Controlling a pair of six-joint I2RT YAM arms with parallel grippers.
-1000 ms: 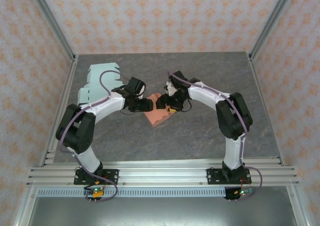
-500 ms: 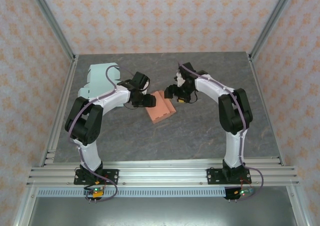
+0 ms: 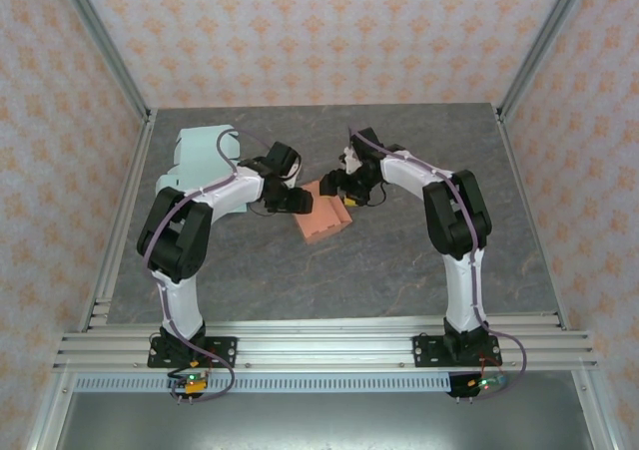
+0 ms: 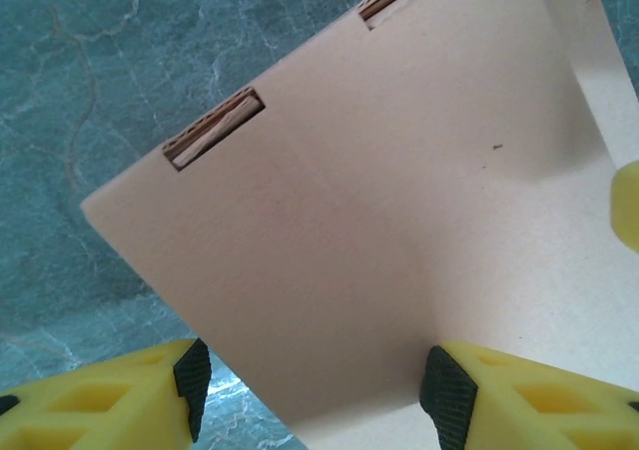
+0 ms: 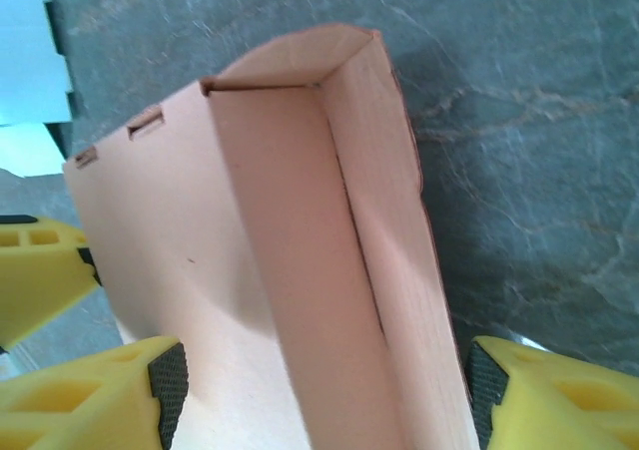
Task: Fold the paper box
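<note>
The paper box point(image 3: 324, 221) is salmon-pink card, partly folded, lying mid-table between both arms. My left gripper point(image 3: 303, 201) is at its left edge. In the left wrist view the flat panel with two slots point(image 4: 379, 171) dips its corner between my open left gripper point(image 4: 319, 395); the left pad point(image 4: 192, 385) stands apart from the card. My right gripper point(image 3: 329, 184) is at the box's far end. In the right wrist view the gripper point(image 5: 324, 395) stands wide open astride the box's folded-up side wall point(image 5: 300, 221).
Pale blue-green paper sheets point(image 3: 200, 151) lie at the back left, their corner also in the right wrist view point(image 5: 25, 61). Grey marble tabletop point(image 3: 399, 260) stretches in front and to the right. Metal frame posts border the table's sides.
The box has shifted slightly toward the back. The left arm swung back with it. The right gripper pulled off the box, then came back to its far end.
</note>
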